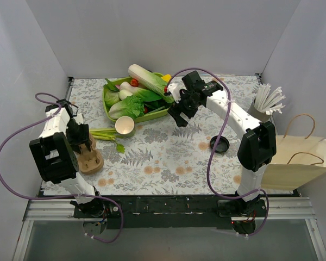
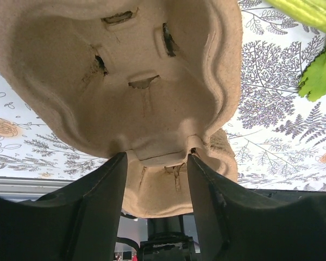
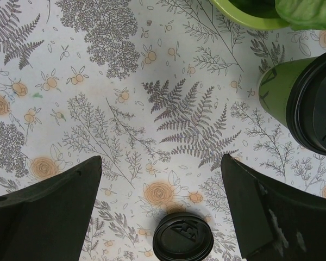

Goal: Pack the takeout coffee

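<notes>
The takeout coffee (image 3: 307,103), a green cup with a black lid, stands at the right edge of the right wrist view, beside the green tray (image 3: 244,16). In the top view the right arm hides it. My right gripper (image 3: 160,160) (image 1: 178,117) hangs open above bare tablecloth, left of the cup, with nothing between its fingers. A loose black lid (image 3: 183,237) (image 1: 219,144) lies on the cloth. My left gripper (image 2: 156,157) (image 1: 81,142) is over the brown pulp cup carrier (image 2: 125,81) (image 1: 91,159). Its jaws stand apart at the carrier's narrow middle.
A lidless green cup (image 1: 125,126) stands by the vegetable tray (image 1: 110,111). Green stalks (image 1: 103,133) lie between it and the carrier. A grey cup of white straws (image 1: 267,100) and a paper bag (image 1: 296,160) are at the right edge.
</notes>
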`<state>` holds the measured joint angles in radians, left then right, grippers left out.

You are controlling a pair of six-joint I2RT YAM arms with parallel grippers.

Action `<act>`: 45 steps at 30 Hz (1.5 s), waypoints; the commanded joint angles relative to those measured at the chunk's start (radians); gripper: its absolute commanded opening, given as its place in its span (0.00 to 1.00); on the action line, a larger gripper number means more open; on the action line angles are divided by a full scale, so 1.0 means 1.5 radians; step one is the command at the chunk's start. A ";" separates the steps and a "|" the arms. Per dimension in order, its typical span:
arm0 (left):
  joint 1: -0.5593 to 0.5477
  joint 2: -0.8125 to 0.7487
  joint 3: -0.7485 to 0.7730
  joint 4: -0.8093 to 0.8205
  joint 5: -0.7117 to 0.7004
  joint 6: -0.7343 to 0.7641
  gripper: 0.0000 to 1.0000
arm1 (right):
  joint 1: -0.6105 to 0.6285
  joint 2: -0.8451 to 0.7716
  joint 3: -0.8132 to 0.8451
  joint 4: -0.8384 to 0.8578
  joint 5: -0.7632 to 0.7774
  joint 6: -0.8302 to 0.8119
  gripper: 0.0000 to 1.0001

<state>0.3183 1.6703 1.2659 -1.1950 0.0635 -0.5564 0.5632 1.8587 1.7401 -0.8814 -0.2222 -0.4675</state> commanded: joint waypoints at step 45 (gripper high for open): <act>0.007 -0.063 0.233 -0.079 -0.011 0.124 0.00 | -0.004 -0.002 0.001 0.056 -0.059 0.037 0.98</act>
<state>0.3244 1.5822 1.4998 -1.2518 -0.0296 -0.3294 0.5705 1.8591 1.7386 -0.8387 -0.2668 -0.4366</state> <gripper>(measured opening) 0.009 0.981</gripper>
